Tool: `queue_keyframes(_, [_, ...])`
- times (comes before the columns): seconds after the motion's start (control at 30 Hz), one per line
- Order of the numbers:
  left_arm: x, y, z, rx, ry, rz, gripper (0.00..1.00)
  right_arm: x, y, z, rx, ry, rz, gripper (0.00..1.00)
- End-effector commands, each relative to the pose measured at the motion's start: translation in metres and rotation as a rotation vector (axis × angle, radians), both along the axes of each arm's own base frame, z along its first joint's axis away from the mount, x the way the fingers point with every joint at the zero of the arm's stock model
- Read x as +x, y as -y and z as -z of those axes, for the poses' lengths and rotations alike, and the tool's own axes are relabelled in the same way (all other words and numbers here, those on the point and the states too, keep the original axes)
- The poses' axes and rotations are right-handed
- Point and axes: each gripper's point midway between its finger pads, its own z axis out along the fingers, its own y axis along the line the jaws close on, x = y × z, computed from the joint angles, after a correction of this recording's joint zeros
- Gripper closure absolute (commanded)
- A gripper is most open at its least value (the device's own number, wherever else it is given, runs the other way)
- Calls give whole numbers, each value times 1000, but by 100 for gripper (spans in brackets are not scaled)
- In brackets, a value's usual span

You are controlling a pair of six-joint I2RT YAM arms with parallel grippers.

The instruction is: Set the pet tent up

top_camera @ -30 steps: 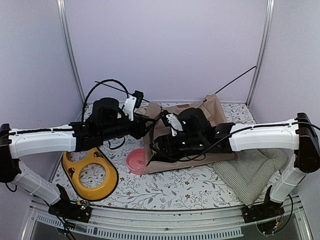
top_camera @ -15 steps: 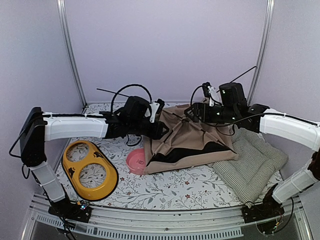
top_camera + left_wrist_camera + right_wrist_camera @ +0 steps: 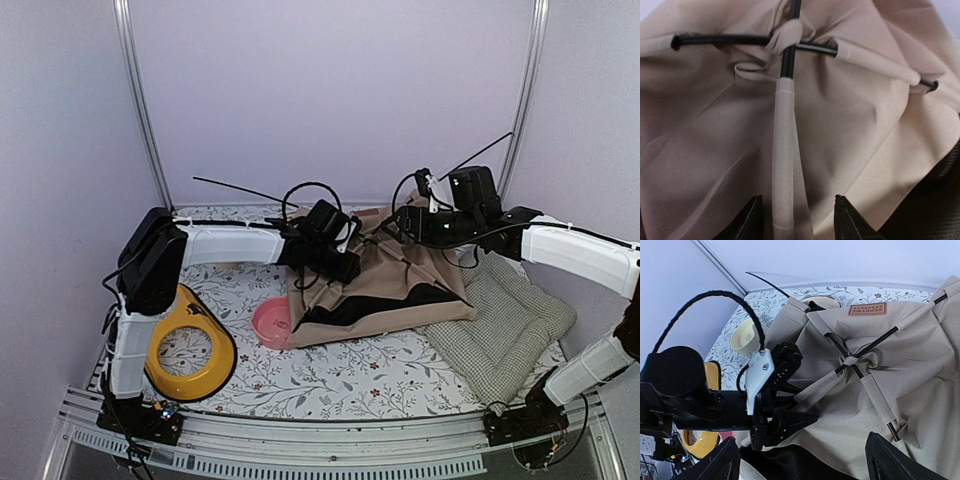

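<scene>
The small round pink bowl [image 3: 270,322] is pressing against the near left corner of the large beige fabric pet tent [image 3: 385,280]. The tent is lying collapsed around the middle of the floral-printed surface [image 3: 350,380], its right edge meeting the green-checked quilted cushion [image 3: 510,330]. Dragging the fabric sideways would probably be shoving that bowl along.

Further in, the left gripper [image 3: 797,220] is straddling a beige pole sleeve [image 3: 784,160] with its jaws apart, not pinching it. Closing off-centre risks catching loose cloth instead of the sleeve, so any lift would be slipping or bunching the fabric. The right gripper [image 3: 805,465] is hovering over the crown from the far right, jaws spread wide and holding nothing. With both grippers working so near each other, a careless reach could be knocking 1 into the other.

Beyond them, a thin black flexible pole [image 3: 480,152] is jutting up past the rear; under bending it could be springing free of its sleeve.

As for looks, the tent's near half is lying flat, with the black lining [image 3: 400,300] showing as a dark wedge. At the rumpled crown, 2 poles are crossing under a knotted loop [image 3: 790,35]. On the far side, the small orange-brown label [image 3: 867,309] is facing up.
</scene>
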Motion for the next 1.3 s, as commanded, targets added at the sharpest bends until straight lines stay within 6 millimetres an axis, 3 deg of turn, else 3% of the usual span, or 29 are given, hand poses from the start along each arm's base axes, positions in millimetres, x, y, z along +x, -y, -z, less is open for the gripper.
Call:
queue_keyframes(0.0, [10,-11,16,78,-21,-26,53,-2,4,1,-18,9,-8,12])
queue_keyframes(0.07, [14,-11,14,81,-8,-33,59,-2,6,-1,-23,16,-5,12])
queue_keyframes(0.13, [16,-11,6,76,16,-29,75,-2,7,-2,-31,23,0,12])
queue_keyframes(0.27, [20,-14,-29,68,100,-12,100,0,12,-9,-51,46,11,12])
queue_keyframes(0.47, [12,-23,-94,54,239,77,100,4,15,-32,-74,113,16,12])
queue_keyframes(0.6, [-4,-31,-136,43,322,181,100,7,15,-47,-90,154,13,12])
queue_keyframes(0.63, [-8,-33,-139,53,336,211,100,9,14,-62,-79,184,13,12])
queue_keyframes(0.83, [-24,-50,-150,145,413,358,100,15,12,-109,-107,291,-12,10])
queue_keyframes(1.0, [-26,-66,-148,223,448,365,100,6,12,-153,-119,415,-63,10])
queue_keyframes(1.13, [-36,-78,-153,252,504,378,100,0,12,-157,-177,486,-116,10])
queue_keyframes(1.27, [-50,-88,-164,256,578,390,100,-5,4,-135,-275,532,-237,13])
